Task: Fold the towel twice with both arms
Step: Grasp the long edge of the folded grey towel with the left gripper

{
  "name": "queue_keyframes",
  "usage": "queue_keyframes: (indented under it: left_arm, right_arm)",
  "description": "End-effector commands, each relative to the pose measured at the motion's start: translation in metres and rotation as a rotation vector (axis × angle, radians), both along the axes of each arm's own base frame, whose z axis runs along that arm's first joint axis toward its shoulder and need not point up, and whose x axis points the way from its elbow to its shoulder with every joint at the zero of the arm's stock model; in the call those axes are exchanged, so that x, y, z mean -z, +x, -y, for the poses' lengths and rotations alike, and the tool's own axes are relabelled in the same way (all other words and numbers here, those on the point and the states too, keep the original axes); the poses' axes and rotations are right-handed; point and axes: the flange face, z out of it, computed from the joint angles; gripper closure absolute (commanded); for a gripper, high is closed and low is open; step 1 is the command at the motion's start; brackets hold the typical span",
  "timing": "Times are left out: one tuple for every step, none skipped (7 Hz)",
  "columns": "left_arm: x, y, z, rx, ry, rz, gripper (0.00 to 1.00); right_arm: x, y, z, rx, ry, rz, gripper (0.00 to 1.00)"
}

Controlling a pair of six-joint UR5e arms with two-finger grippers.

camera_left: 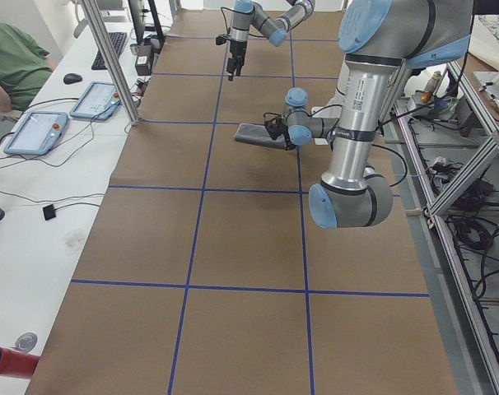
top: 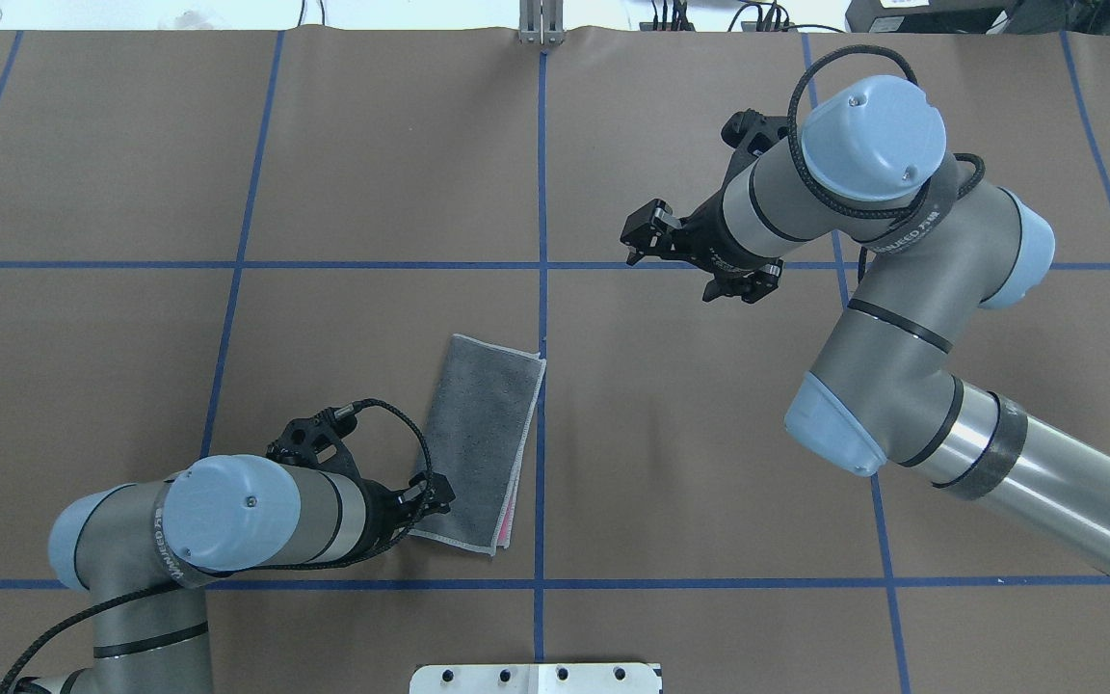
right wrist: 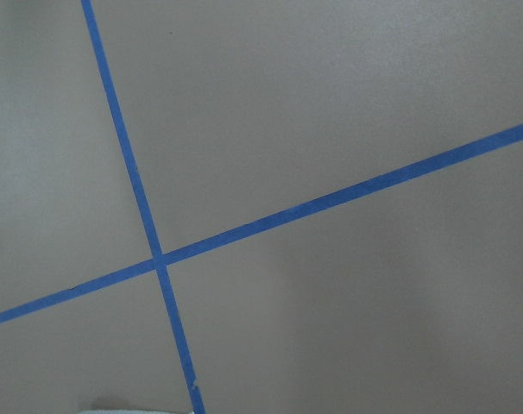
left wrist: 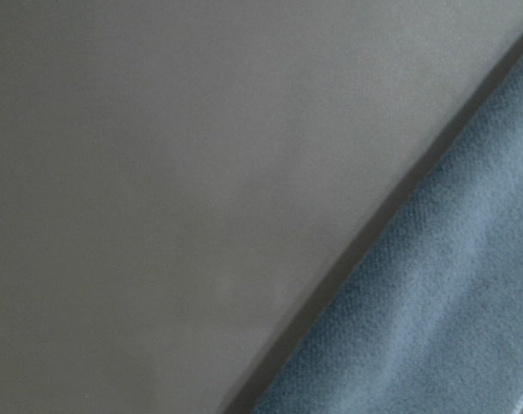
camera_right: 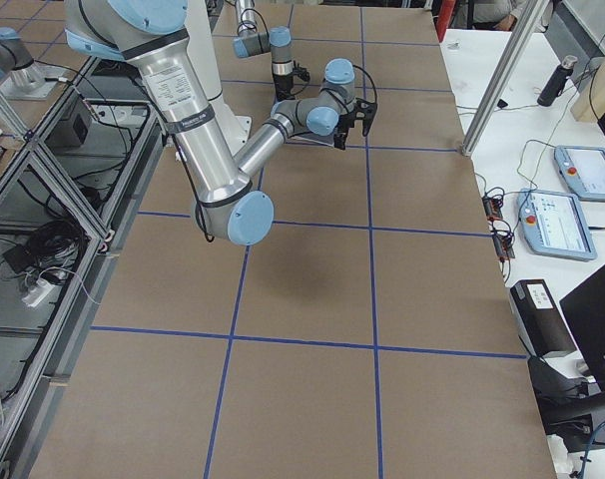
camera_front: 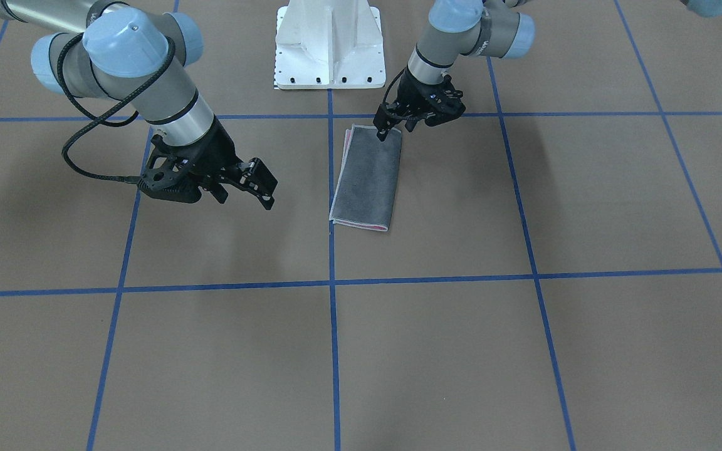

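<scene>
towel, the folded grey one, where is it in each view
front-facing: folded dark grey terry towel, upper centre.
overhead: towel, lower centre-left.
exterior left: towel, upper centre.
exterior right: cannot make it out.
left wrist: towel, bottom-right corner.
right wrist: not clearly in it.
landmark: blue tape line beside its long edge.

Overhead and front cameras look steeply down from opposite sides, sharing the towel [camera_front: 366, 178].

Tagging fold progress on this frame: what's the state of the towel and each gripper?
towel: folded once, grey face out, pink edge showing, lying flat on the table.
left gripper: down at the towel's robot-side corner; open or shut unclear.
right gripper: open, empty, off to the side of the towel.
</scene>
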Motion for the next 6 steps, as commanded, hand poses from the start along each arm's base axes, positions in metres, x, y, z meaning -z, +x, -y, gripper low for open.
queue_keyframes:
  left_arm:
    - [-0.0042, 0.0081, -0.0050, -0.013, 0.000, 0.011, 0.25]
    - [-0.0049, 0.0085, -0.0049, -0.014, 0.000, 0.012, 0.27]
    - [-0.0052, 0.0075, -0.0042, -0.014, 0.003, 0.013, 0.27]
    - [-0.0049, 0.0075, -0.0044, -0.016, 0.004, 0.011, 0.32]
    - [-0.0033, 0.0073, -0.0044, -0.016, 0.005, 0.008, 0.39]
    - [0.0031, 0.0045, -0.0051, -0.015, 0.007, -0.005, 0.44]
  right_arm:
    - [0.0000, 0.0000, -0.0001, -0.003, -0.007, 0.002, 0.01]
    - [0.0010, -0.0001, 0.0000, -0.004, -0.007, 0.003, 0.01]
    - [0.0010, -0.0001, 0.0000, -0.007, -0.014, 0.005, 0.01]
    - [0.0020, -0.0002, 0.0001, -0.007, -0.013, 0.006, 0.01]
    - [0.0020, -0.0002, 0.0001, -0.007, -0.013, 0.006, 0.01]
    - [0.0020, -0.0002, 0.0001, -0.007, -0.013, 0.006, 0.01]
